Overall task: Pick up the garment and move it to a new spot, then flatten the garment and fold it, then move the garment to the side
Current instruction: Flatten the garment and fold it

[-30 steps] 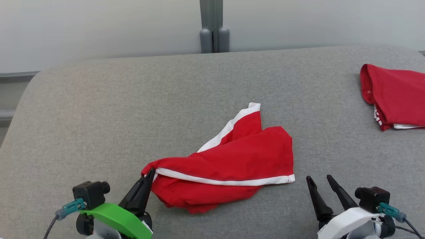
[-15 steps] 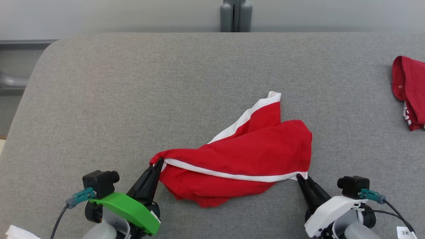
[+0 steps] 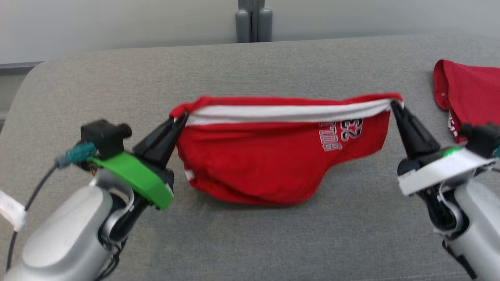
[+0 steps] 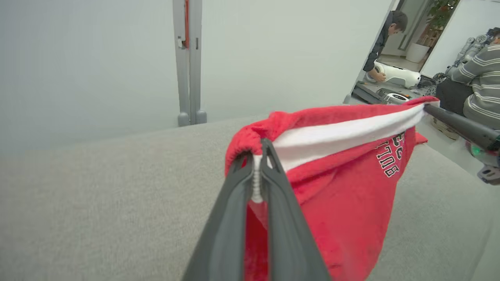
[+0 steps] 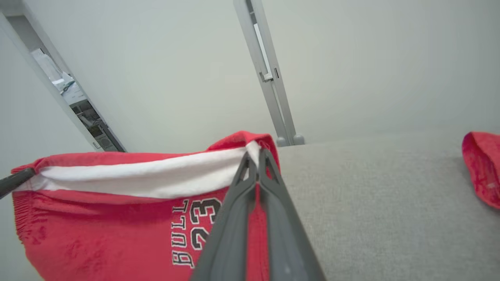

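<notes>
Grey surface [image 3: 97, 97] lies open leftward; stretched garment [image 3: 265, 164] spans the middle, red cloth [image 3: 468, 89] right.

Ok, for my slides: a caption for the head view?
Left gripper and right gripper hold the red garment taut above the grey surface.

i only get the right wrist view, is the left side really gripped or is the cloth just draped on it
Observer: Gripped. The left wrist view shows the left gripper with its fingers shut on the white band at a corner of the garment.
Operator: is the bottom edge off the table
Observer: The head view shows the lower edge hanging low over the grey table, with a shadow right under it. I cannot tell if it touches.
Operator: anyone nearby
Observer: Yes. The left wrist view shows, past the table's end, one person bent over white equipment and a second person in a striped top.
</notes>
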